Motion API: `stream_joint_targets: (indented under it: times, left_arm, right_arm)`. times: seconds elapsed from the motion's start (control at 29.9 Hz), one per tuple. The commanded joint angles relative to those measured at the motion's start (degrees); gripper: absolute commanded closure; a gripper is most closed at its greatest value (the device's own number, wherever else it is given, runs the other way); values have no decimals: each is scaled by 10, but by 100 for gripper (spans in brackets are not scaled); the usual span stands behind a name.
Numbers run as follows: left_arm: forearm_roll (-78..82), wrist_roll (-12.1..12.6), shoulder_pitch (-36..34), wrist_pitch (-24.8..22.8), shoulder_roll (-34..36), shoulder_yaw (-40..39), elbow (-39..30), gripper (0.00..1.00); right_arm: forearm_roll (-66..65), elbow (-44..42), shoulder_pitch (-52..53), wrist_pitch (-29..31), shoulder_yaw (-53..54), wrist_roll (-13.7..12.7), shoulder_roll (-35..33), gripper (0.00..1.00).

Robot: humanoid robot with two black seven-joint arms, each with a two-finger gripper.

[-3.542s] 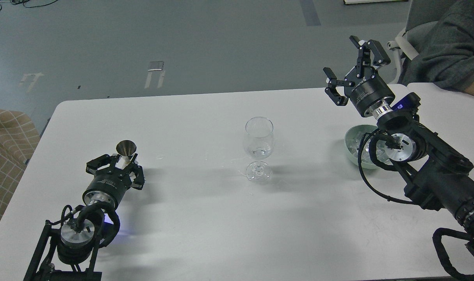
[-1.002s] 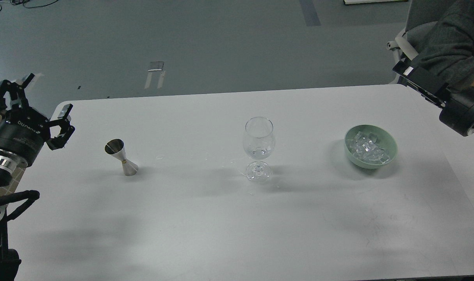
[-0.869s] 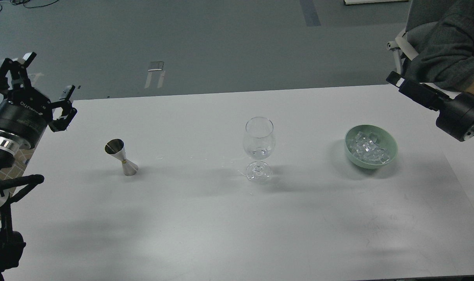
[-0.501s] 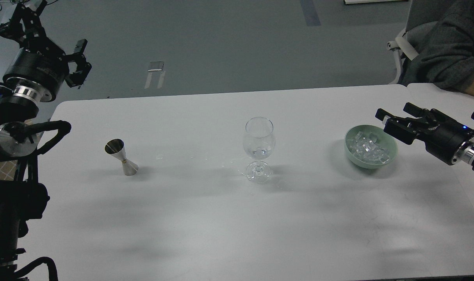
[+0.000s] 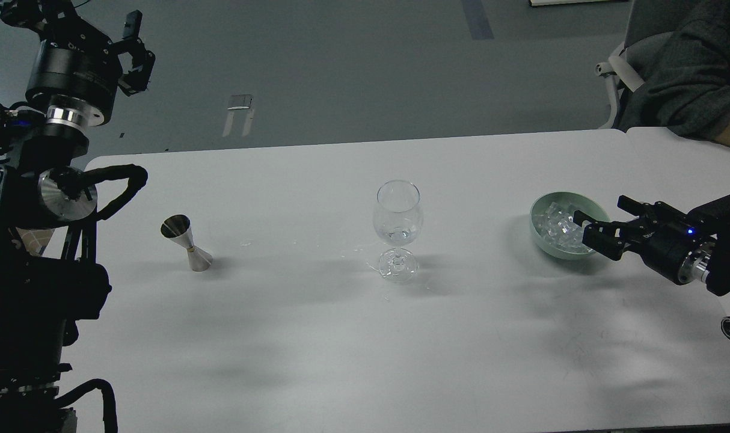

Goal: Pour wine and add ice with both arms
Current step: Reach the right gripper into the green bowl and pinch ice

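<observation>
White table (image 5: 317,337), matte; wine glass (image 5: 398,228) at centre, clear, stemmed, a little liquid in its bowl; steel jigger (image 5: 186,242) at 9 o'clock, hourglass-shaped, upright, released since 3.5 s ago; pale green bowl (image 5: 542,240) at 3 o'clock holds the ice (image 5: 554,225) (glassy cubes, heaped). Left gripper (image 5: 70,15) has risen to 10 o'clock, fingers apart, empty. Right gripper (image 5: 602,224) has swung down to the bowl's rim, fingers apart; ice pickup appears next.
</observation>
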Motion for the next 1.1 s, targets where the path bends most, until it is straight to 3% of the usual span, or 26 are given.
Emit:
stream_joint_targets:
  times: [0.0,0.07,0.17,1.07]
  left_arm:
    - [1,-1,3,0,0,1,-1,2]
    - [1,-1,4,0,0,1,-1,2]
    - [1,-1,3,0,1,1,-1,2]
    - [2,-2,-1,0,0,1,-3,2]
  right_arm:
    - [0,-1,1,2,-11,-2,3,28]
    - [0,-2,2,3,-16,-4,9,42]
    - [0,-8,4,3,-16,-4,12,46]
    - [-1,-60,65,5,-90,-5,39,50]
